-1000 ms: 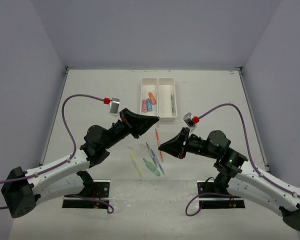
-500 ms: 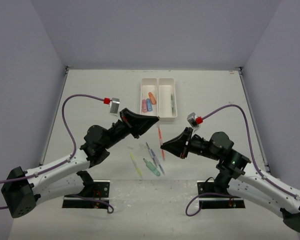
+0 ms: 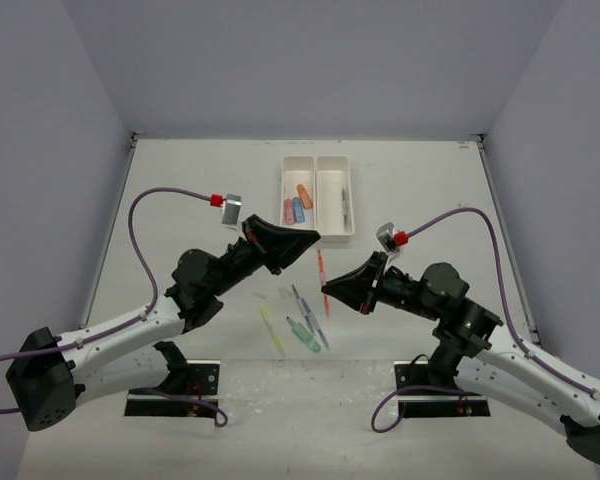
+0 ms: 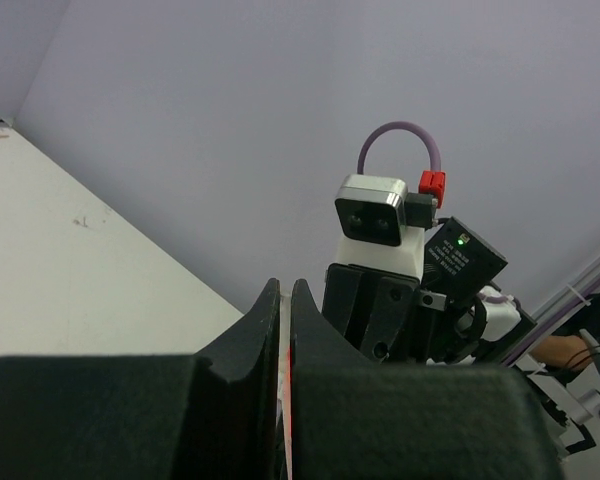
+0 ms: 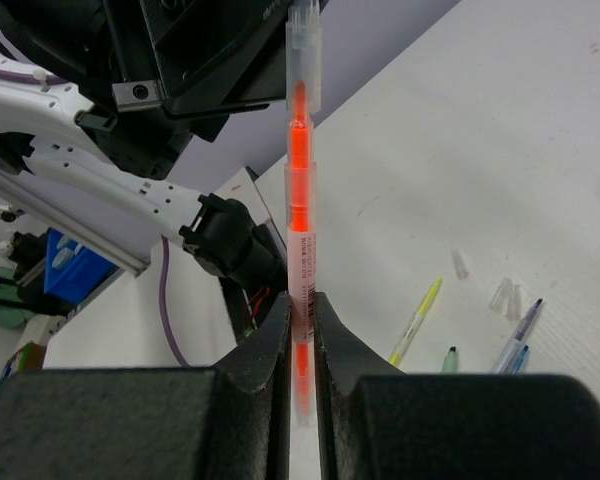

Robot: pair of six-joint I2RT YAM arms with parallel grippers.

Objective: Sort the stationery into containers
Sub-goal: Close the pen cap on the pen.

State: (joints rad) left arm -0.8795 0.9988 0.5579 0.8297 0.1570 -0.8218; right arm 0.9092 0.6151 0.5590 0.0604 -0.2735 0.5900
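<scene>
The right hand (image 5: 300, 302) is clenched on the red pen (image 5: 298, 180), holding it clear of the desk (image 3: 180, 190) just near of the white tray (image 3: 317, 157), seemingly so the left hand (image 3: 315, 237), clamped shut close by its far tip, can take it over.
</scene>
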